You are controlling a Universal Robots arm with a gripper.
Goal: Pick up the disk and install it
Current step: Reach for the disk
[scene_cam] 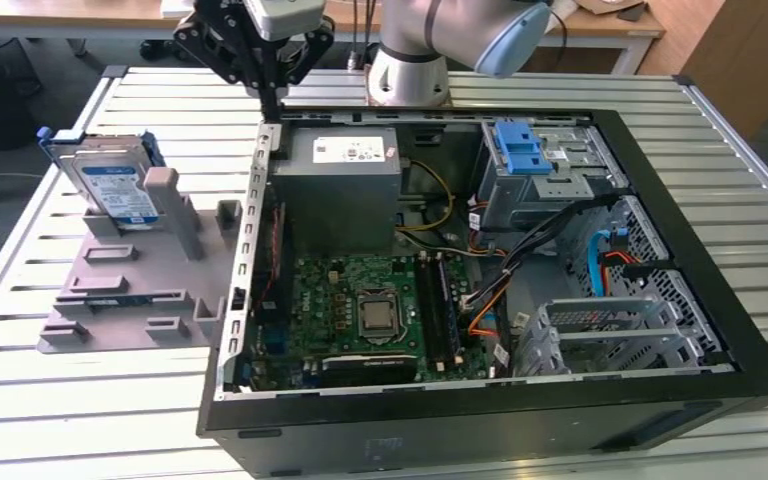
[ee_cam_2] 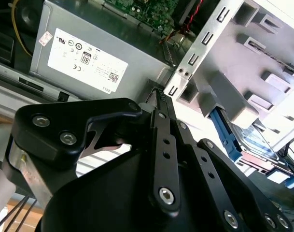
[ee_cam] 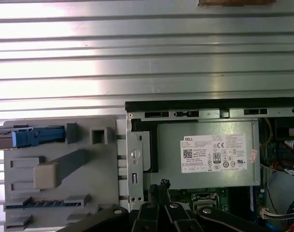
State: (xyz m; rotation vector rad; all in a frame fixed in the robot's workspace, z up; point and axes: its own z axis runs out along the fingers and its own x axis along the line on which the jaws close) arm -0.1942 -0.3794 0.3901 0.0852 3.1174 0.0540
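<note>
Silver metal with a blue-and-white label and a blue plastic frame around its edges, the flat rectangular disk (scene_cam: 115,190) stands on edge in a slot at one end of a grey plastic holding fixture (scene_cam: 131,290), on the exterior view's left. Nothing touches it.

The fixture lies on a slatted metal table (scene_cam: 91,420), just beside an open black computer case (scene_cam: 491,430). Inside the case I can see a grey boxy power supply with a white sticker (scene_cam: 344,165), a green motherboard (scene_cam: 371,300) and a blue plastic latch piece (scene_cam: 528,150) on a metal bay. I see no labelled drive seated anywhere inside.

My black two-finger gripper (scene_cam: 273,108) hangs over the case wall that faces the fixture, close to the power supply's corner and well apart from the disk. In the second wrist view the gripper (ee_cam_2: 159,94) has its jaws drawn together into one narrow tip with nothing between them, and the first wrist view agrees.

From my station I judge the job barely begun. The disk is not grasped, not lifted and not in the case, so both the pick and the install are left. I cannot tell which bay is meant for it.
</note>
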